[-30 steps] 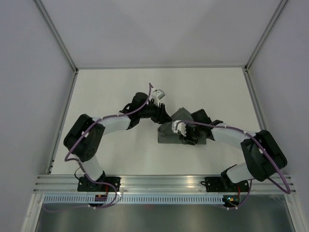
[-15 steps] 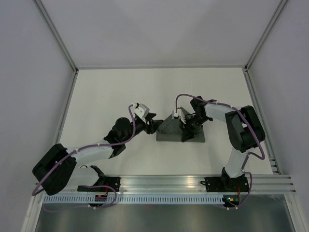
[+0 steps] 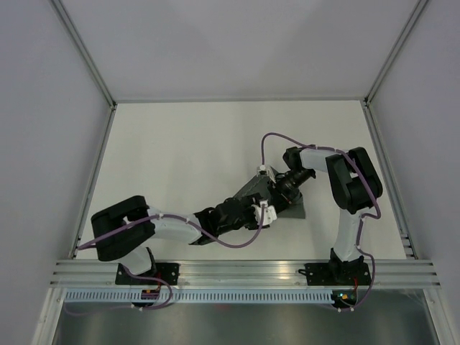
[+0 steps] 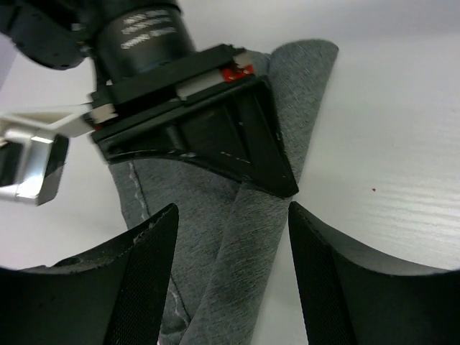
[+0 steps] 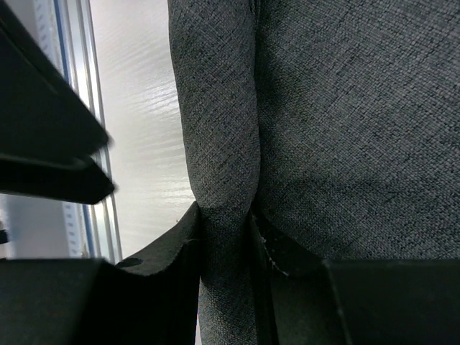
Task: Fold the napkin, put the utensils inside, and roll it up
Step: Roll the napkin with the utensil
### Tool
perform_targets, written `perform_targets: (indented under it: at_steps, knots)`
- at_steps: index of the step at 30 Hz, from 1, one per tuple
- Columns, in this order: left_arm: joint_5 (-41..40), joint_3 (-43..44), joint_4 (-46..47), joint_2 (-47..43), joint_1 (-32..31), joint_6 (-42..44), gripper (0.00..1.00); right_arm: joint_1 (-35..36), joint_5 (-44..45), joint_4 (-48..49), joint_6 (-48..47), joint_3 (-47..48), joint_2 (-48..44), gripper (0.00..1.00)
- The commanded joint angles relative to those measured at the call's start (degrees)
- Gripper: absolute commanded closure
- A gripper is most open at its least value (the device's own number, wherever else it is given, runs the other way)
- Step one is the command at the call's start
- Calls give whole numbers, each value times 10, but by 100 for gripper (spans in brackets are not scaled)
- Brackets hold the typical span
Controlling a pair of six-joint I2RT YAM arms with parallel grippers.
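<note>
**Grey napkin pinched right of mid-table**

The white, faintly grained table (image 3: 180,144) carries the napkin (image 3: 295,206) right of centre. It is a dark grey woven cloth gathered into a long folded band, with a pale stitched line along one edge. The right jaws are closed tight on a raised ridge of the weave. The left jaws stand wide apart astride a fold, their textured black pads (image 4: 147,280) clear of it, holding nothing. The round black housing (image 4: 144,29) above the right jaws bears small white print, too blurred to read.
</note>
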Motion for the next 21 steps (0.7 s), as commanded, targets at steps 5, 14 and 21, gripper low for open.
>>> perform_targets:
  at_steps: [5,14,21]
  knots:
    - [-15,51,-2,83,-28,128,30,-4,112,0,-30,2,75,88]
    - [-8,64,-17,131,-45,148,29,-4,118,-17,-16,31,97,88]
    - [-15,68,-26,162,-50,149,33,-4,121,-24,-2,53,114,88]
